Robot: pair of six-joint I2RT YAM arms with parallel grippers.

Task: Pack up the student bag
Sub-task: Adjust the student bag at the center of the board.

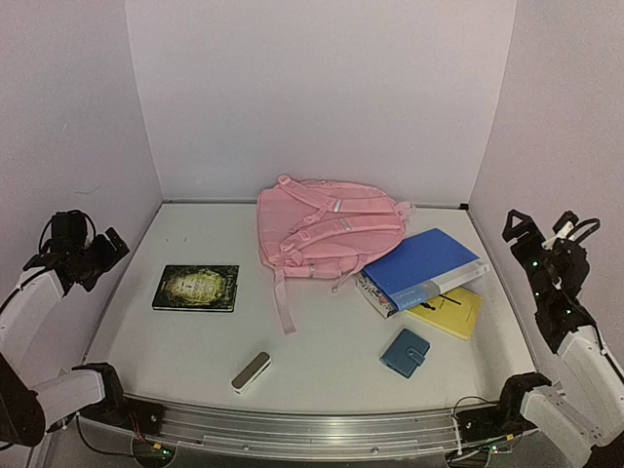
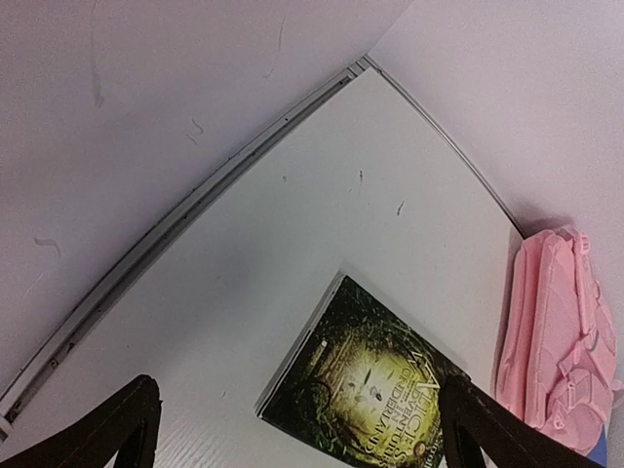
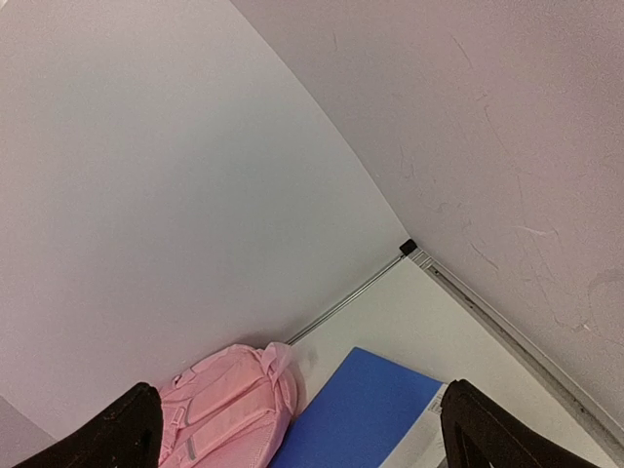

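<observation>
The student bag, pink, lies flat at the back middle of the table with its shoulder straps facing up. It also shows at the right edge of the left wrist view as the bag and at the bottom of the right wrist view as the bag. My left gripper hangs raised at the far left, open and empty, above a dark green book. My right gripper is raised at the far right, open and empty.
The dark green book lies left of the bag. A blue binder leans over a book and a yellow book on the right. A blue wallet and a white case lie near the front. White walls enclose three sides.
</observation>
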